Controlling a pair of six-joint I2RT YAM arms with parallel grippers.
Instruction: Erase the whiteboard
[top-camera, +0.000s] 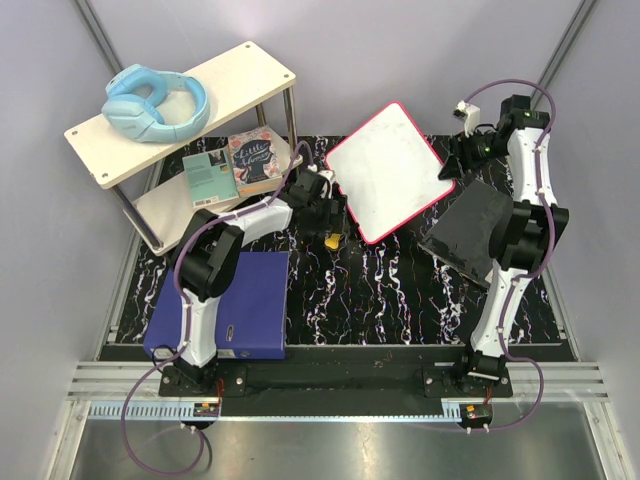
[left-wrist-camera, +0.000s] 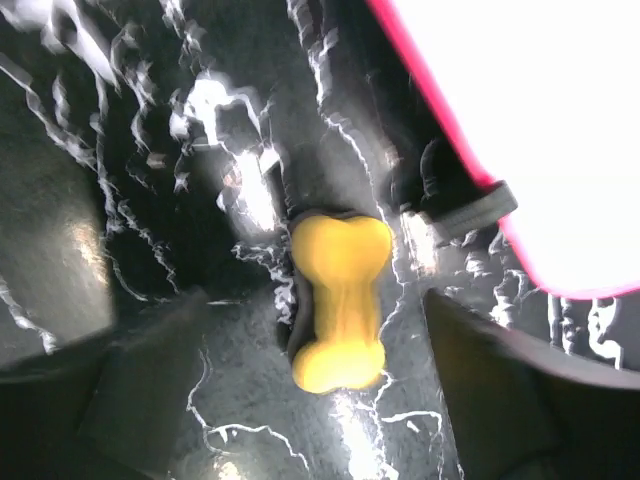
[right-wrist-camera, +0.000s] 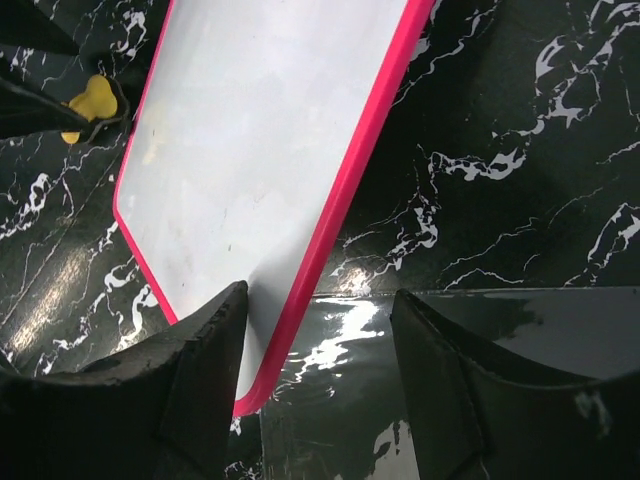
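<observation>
Pink-framed whiteboard (top-camera: 390, 170) leans against the wall at the back of the black marbled bench (top-camera: 400, 290), turned corner-wise between the two arms, with a dark grey panel (top-camera: 470, 228) near its right corner. Right end effector (right-wrist-camera: 320, 298) is spread wide and straddles the board's frame, one finger (right-wrist-camera: 190, 370) overlapping the white surface and the other outside it; contact cannot be confirmed. Left end effector (left-wrist-camera: 315, 298) is likewise spread wide, holding nothing, above a yellow bone-shaped piece (left-wrist-camera: 338, 300) lying on the bench just beside the board's edge.
</observation>
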